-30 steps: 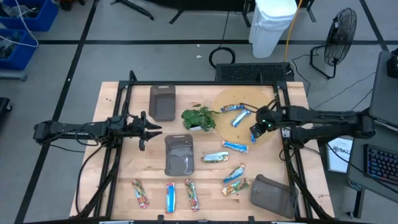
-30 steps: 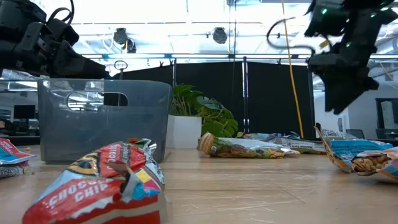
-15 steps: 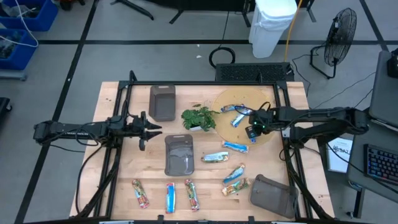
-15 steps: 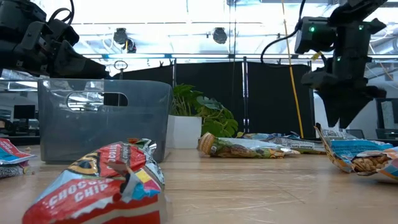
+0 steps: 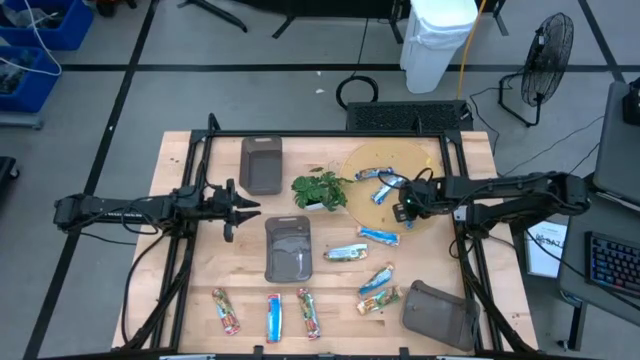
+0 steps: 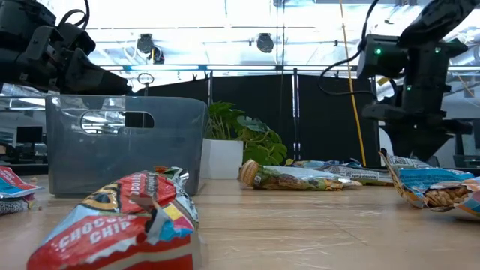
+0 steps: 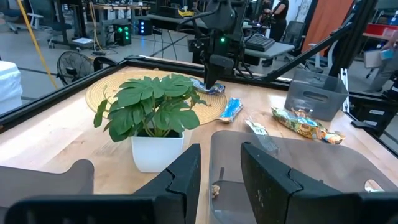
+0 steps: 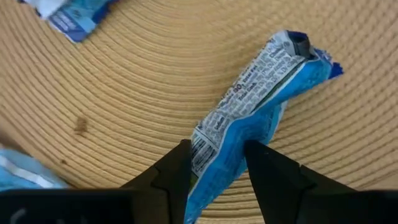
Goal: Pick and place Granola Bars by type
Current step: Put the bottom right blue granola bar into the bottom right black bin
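My right gripper [image 5: 403, 208] is open, low over the round woven mat [image 5: 372, 160], pointing down. Its fingers stand on either side of the middle of a blue-silver granola bar [image 8: 255, 106] lying flat on the mat. A second blue bar [image 5: 378, 173] lies on the mat beside it. More bars lie on the table: blue [image 5: 378, 236], green-tan [image 5: 345, 252], blue [image 5: 376, 278], green-tan [image 5: 378, 300], and along the near edge red [image 5: 226, 310], blue [image 5: 273, 317] and red [image 5: 308, 312]. My left gripper [image 5: 238, 208] waits open, left of the middle tray [image 5: 288, 248]. My right gripper comes from above with one finger [image 8: 180, 168] on each side of the blue bar's middle, across its length. Whether the fingers touch the wrapper, I cannot tell. The bar lies flat on the mat.
Three grey-brown trays stand on the table: one far left [image 5: 261, 163], one in the middle, one at the near right corner [image 5: 438, 312]. A small potted plant [image 5: 320, 190] stands just left of the mat. A dark frame rail [image 5: 460, 240] runs along the right side.
My right gripper has moved down and a little toward the table's left, from well above the mat until its fingers stand astride the blue bar. The bars and the left arm have kept still.
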Available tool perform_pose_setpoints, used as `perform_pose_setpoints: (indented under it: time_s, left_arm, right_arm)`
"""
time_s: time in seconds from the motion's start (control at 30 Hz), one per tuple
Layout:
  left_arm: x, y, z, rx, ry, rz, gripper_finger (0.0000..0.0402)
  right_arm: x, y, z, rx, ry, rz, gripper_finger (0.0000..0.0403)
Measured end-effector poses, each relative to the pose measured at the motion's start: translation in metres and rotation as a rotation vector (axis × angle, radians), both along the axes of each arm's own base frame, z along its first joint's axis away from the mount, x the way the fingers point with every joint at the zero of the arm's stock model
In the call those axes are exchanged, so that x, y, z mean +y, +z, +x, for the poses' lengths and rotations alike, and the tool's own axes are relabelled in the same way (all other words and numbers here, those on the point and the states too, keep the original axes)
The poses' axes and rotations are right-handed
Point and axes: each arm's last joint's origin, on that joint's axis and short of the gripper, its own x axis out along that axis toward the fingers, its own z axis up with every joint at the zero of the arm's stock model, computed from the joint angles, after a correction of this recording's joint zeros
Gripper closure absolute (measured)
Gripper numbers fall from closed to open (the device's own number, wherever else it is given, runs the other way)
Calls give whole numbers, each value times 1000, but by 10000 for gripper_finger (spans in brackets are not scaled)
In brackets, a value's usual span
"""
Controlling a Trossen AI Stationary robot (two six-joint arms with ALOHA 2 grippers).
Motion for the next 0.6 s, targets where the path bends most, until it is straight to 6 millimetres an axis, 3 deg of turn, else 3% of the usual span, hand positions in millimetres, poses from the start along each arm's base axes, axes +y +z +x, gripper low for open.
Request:
perform_pose_setpoints:
  time_s: [0.2,0.3,0.43,0.6]
  left_arm:
    - [0,0,0,0,0,0,284]
    - [0,0,0,-1,0,0,284]
    - [0,0,0,0,-2,14,284]
    - [0,0,0,0,-2,19,284]
  right_arm:
    - [0,-2,-1,5,11,-2,271]
    - [0,-2,0,-3,51,-13,303]
    - [-1,0,6,-50,137,-44,380]
    - [-3,5,14,-149,242,-106,399]
